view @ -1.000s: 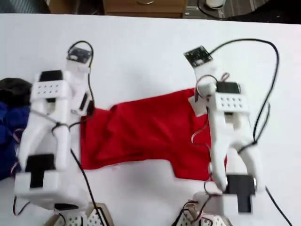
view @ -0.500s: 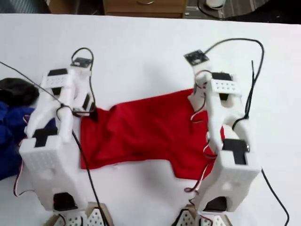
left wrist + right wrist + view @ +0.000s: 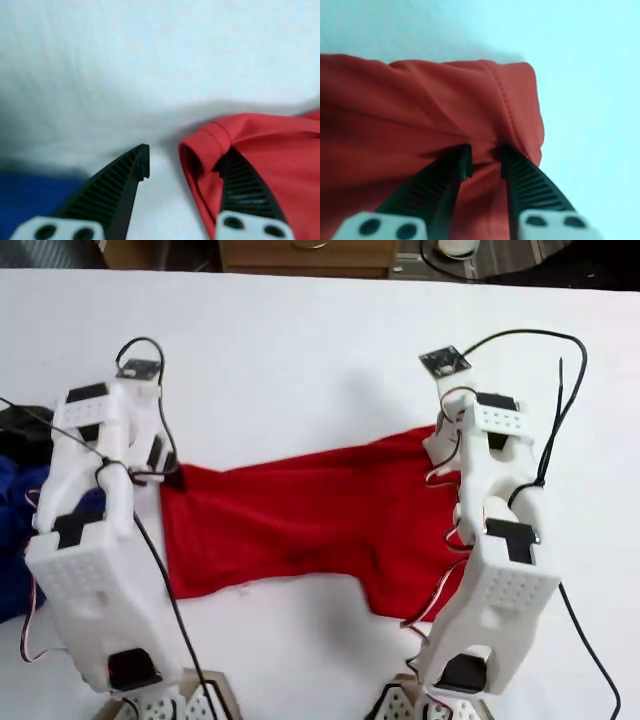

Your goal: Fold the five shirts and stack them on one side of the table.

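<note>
Far left edge: blue cloth (image 3: 14,540) bunched at the table's rim, with a dark bundle (image 3: 22,425) just behind it, both partly covered by the left arm (image 3: 90,540).
Left gripper (image 3: 185,154): spread wide, holding nothing; one finger pressed into the rolled hem at the shirt's left corner, the other over bare white table, apart from the fabric.
Red shirt (image 3: 310,520): lying across the middle of the table (image 3: 300,340), drawn out between the two arms with its long axis running side to side; narrower at the left end, broader at the right, where a flap reaches toward the arms' bases; soft creases along its length.
Right gripper (image 3: 482,154): narrowed almost closed, pinching a small ridge of red cloth just inside the stitched hem at the shirt's right corner.
Right arm (image 3: 500,570): standing over the shirt's right end, hiding part of it in the high view.
</note>
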